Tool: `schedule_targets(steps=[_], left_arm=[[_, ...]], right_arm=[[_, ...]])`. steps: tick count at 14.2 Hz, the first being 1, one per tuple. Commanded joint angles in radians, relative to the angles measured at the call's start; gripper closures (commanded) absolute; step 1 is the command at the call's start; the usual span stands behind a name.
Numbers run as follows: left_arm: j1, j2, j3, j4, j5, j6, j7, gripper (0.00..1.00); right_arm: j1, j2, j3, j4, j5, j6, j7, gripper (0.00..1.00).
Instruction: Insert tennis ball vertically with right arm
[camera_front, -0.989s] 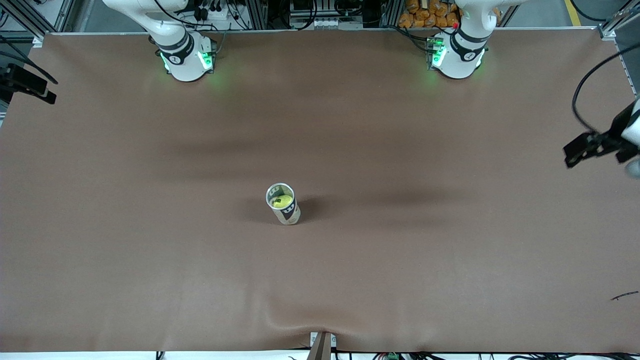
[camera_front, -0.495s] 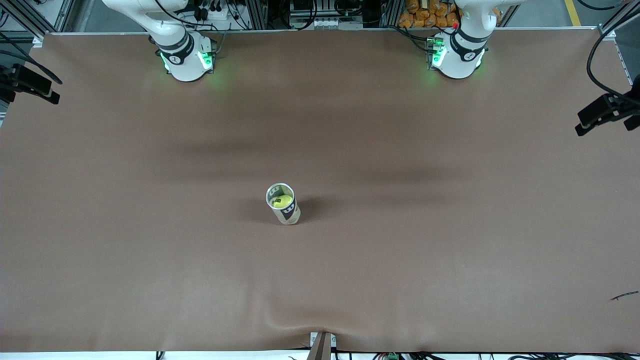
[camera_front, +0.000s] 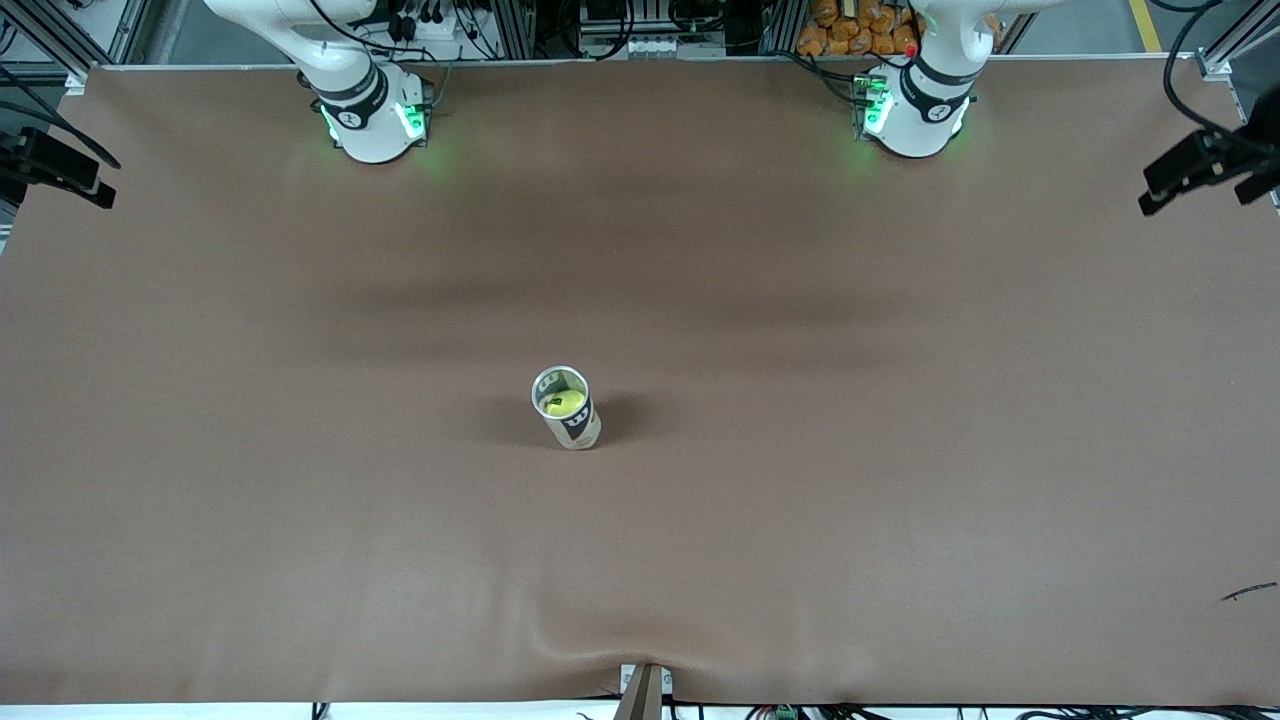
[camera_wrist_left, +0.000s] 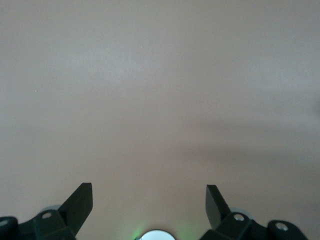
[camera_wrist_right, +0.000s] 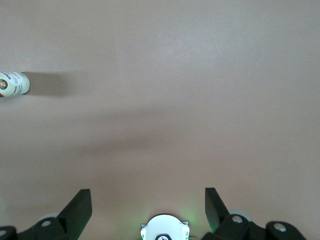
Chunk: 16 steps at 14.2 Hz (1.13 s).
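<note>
A tennis ball can (camera_front: 574, 422) stands upright on the brown cloth (camera_front: 800, 500) near the table's middle, open at the top. A yellow-green tennis ball (camera_front: 566, 403) sits inside it. The can also shows in the right wrist view (camera_wrist_right: 14, 84), off to one side. My right gripper (camera_front: 70, 183) hangs high over the right arm's end of the table; its jaws are open and empty (camera_wrist_right: 148, 196). My left gripper (camera_front: 1180, 178) hangs over the left arm's end, open and empty (camera_wrist_left: 148, 194).
The right arm's base (camera_front: 372, 115) and the left arm's base (camera_front: 915, 110) stand along the table edge farthest from the front camera. The cloth has a wrinkle (camera_front: 600, 640) at the edge nearest the camera. A small dark scrap (camera_front: 1248, 592) lies near the left arm's end.
My left gripper has moved toward the bases' edge of the table at the left arm's end. The right gripper, the can and the ball have stayed where they were.
</note>
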Motion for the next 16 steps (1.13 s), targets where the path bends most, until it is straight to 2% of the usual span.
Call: schedule_targets(steps=[1,4,12,16], left_arm=[[-0.042,-0.043,0.007,-0.021,-0.015,-0.028,0.018,0.00],[-0.047,-0.041,0.013,-0.015,-0.015,-0.028,0.076,0.00],[-0.107,-0.026,0.013,-0.020,-0.004,0.001,0.050,0.00],[-0.102,-0.006,0.019,-0.003,-0.015,0.006,0.052,0.00]], right_arm=[[-0.002,0.009,-0.002,0.032,-0.012,-0.011,0.014,0.00],[0.001,0.009,-0.002,0.032,-0.009,-0.012,0.014,0.00],[0.001,0.012,-0.002,0.033,-0.009,-0.008,0.014,0.00],[-0.002,0.011,-0.004,0.033,-0.006,-0.015,0.004,0.00]])
